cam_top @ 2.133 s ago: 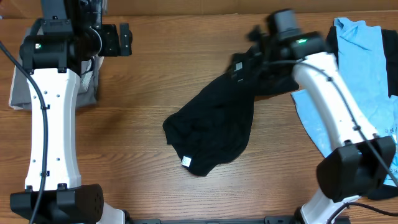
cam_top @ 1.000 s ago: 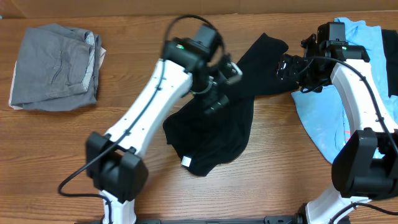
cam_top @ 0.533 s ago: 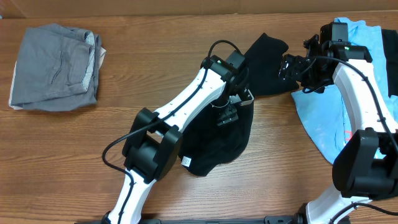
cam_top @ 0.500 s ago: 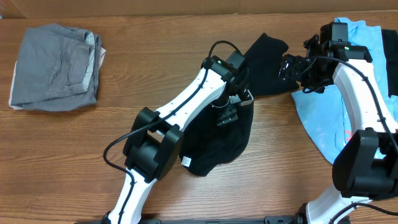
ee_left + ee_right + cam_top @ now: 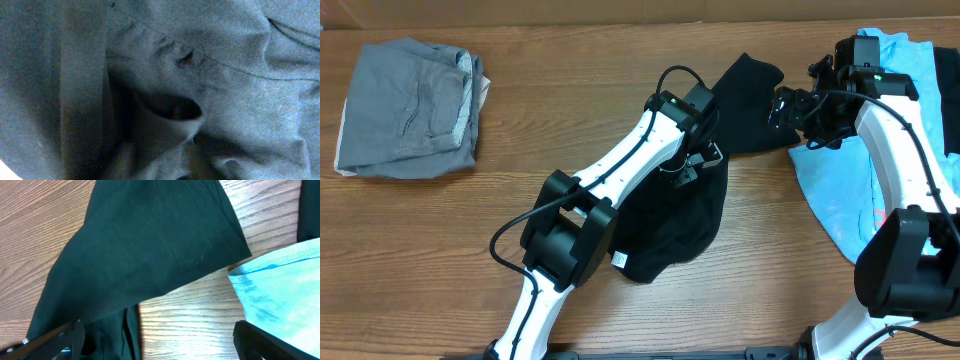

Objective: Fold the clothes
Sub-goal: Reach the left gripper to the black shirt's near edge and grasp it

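Black T-shirt (image 5: 670,228): crumpled at mid wood surface (image 5: 550,90), one end stretched up-right.
Left gripper (image 5: 692,168): buried in cloth; jaws hidden, cannot tell.
Right gripper (image 5: 785,108): jaws apart at shirt's upper end.
Handling: pinch hem edges only, then spread flat.

No words, numbers or brand marks can be read in any view. A small white label (image 5: 618,260) is seen at the lower edge of the black T-shirt (image 5: 670,225) in the overhead view, but it is too small for any print on it to be made out. Nothing legible is shown on the light-blue T-shirt (image 5: 825,195) either.
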`<control>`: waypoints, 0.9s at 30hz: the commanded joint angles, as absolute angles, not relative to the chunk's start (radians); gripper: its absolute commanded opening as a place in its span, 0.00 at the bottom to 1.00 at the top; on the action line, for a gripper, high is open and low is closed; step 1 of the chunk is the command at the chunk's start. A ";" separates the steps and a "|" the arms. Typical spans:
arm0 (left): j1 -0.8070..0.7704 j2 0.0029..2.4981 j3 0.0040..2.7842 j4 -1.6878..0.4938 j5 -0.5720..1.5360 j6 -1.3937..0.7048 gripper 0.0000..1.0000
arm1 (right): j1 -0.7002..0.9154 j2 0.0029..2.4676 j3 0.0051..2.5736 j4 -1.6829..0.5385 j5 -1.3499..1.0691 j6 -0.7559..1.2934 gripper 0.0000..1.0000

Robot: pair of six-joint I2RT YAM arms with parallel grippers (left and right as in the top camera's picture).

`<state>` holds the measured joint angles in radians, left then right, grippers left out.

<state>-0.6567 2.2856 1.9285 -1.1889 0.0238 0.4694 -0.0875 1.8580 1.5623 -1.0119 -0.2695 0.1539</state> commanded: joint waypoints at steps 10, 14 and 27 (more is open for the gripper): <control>-0.654 2.297 1.914 -1.163 -0.063 0.356 0.04 | -0.092 1.861 1.558 -1.011 -0.263 0.157 0.95; -0.642 2.270 2.027 -1.237 -0.171 0.272 0.04 | -0.092 1.861 1.558 -1.010 -0.263 0.162 0.94; -0.550 2.142 2.506 -1.403 -0.168 0.193 0.04 | -0.092 1.861 1.558 -0.960 -0.263 0.192 0.90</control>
